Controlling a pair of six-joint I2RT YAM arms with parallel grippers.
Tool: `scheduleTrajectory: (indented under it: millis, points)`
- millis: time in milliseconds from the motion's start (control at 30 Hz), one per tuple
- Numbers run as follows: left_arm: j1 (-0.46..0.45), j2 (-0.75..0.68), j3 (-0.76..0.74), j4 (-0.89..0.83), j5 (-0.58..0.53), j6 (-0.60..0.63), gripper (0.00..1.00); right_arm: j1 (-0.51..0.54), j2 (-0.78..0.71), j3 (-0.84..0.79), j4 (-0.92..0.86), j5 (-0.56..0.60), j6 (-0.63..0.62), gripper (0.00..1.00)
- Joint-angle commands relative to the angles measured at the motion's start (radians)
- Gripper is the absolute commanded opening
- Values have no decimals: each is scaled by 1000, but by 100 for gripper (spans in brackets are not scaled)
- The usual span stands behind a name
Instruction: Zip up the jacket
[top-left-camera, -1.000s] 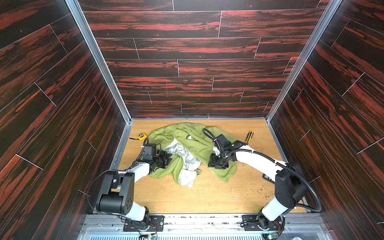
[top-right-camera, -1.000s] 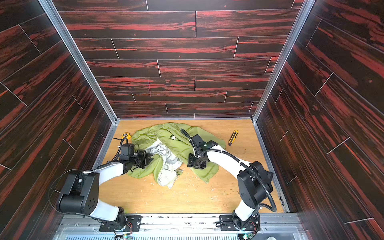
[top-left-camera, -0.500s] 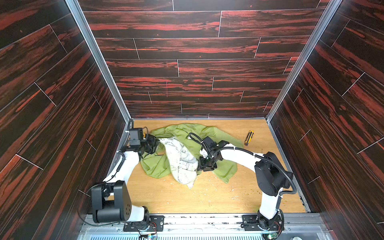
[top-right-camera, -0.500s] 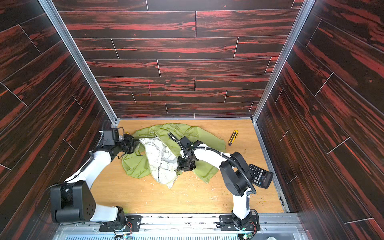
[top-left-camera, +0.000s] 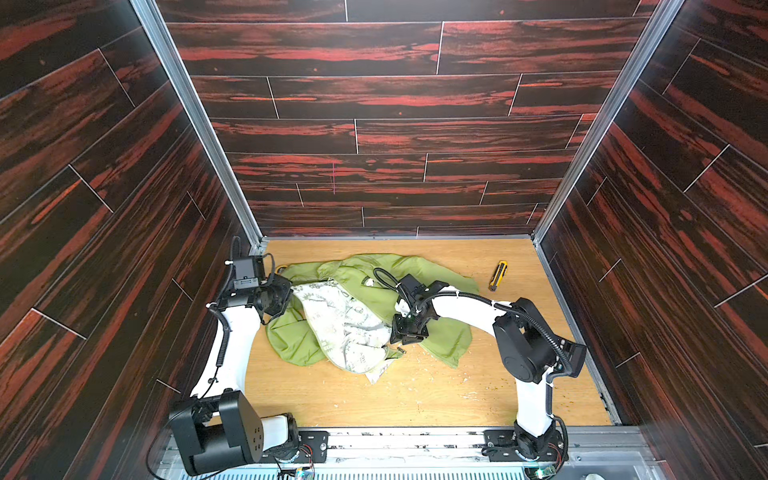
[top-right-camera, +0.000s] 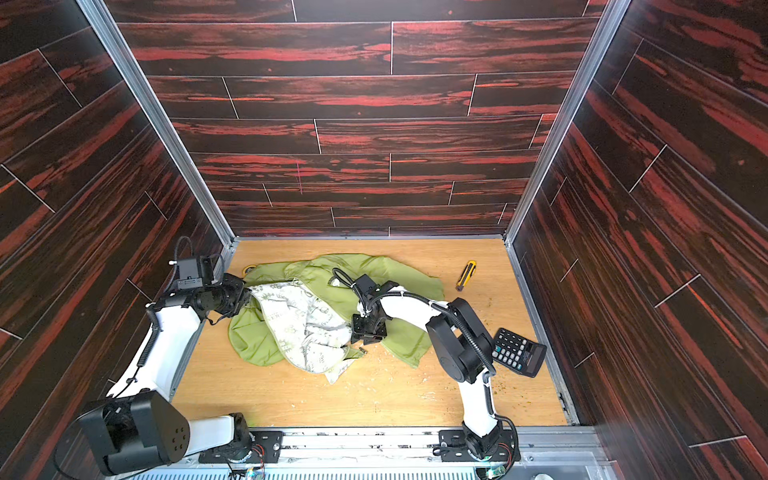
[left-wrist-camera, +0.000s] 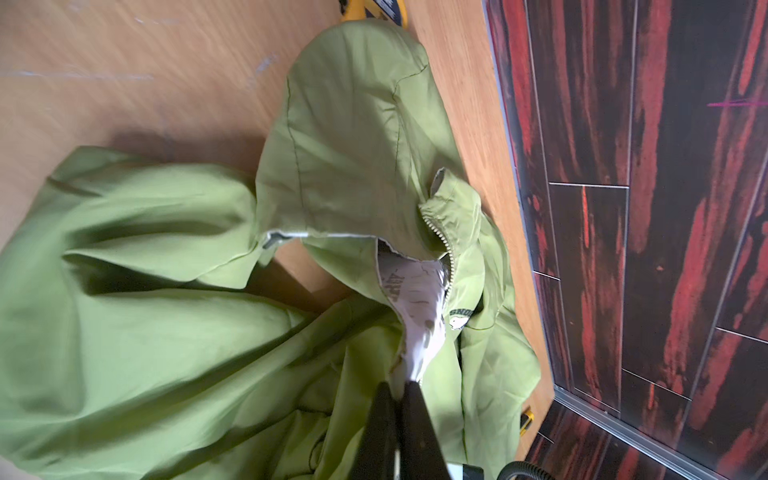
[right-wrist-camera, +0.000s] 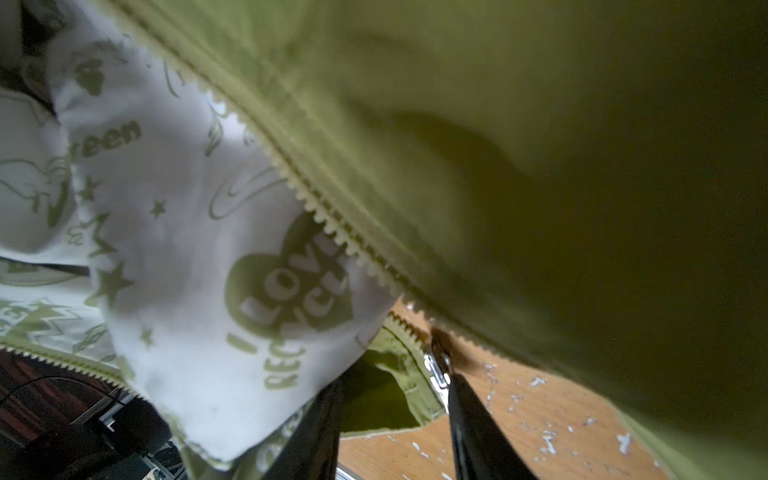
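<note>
The lime-green jacket (top-left-camera: 291, 340) (top-right-camera: 253, 336) lies crumpled and unzipped mid-table, its white patterned lining (top-left-camera: 336, 320) turned up. My left gripper (top-left-camera: 291, 295) (top-right-camera: 247, 297) is at its back-left part. In the left wrist view this gripper (left-wrist-camera: 398, 384) is shut on the front edge where lining meets green shell. My right gripper (top-left-camera: 401, 340) (top-right-camera: 361, 340) points down at the jacket's near hem. In the right wrist view its fingers stand apart (right-wrist-camera: 395, 380) around the green hem corner, and the metal zipper slider (right-wrist-camera: 436, 365) touches one finger. A row of zipper teeth (right-wrist-camera: 328, 220) runs above.
A yellow utility knife (top-left-camera: 497, 275) (top-right-camera: 466, 275) lies at the back right. A black calculator (top-right-camera: 517, 352) sits by the right arm's elbow. A yellow round tool (top-left-camera: 281, 269) peeks out behind the jacket. Dark wood walls close in on three sides. White flecks dot the tabletop (top-left-camera: 415, 390).
My left gripper closed on the jacket edge and swung toward the back left, stretching the lining side out. My right gripper shifted left to the near hem and has stayed there.
</note>
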Motion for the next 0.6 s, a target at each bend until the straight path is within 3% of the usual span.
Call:
scheduleTrajectory:
  millis: [0,567]
  points:
    - [8,-14,25,-41,-18,31,0,18,50,16,-3,-30,-10,45]
    - [8,37,10,-30,78,33,0,64,-22,-40,77,-171,26,48]
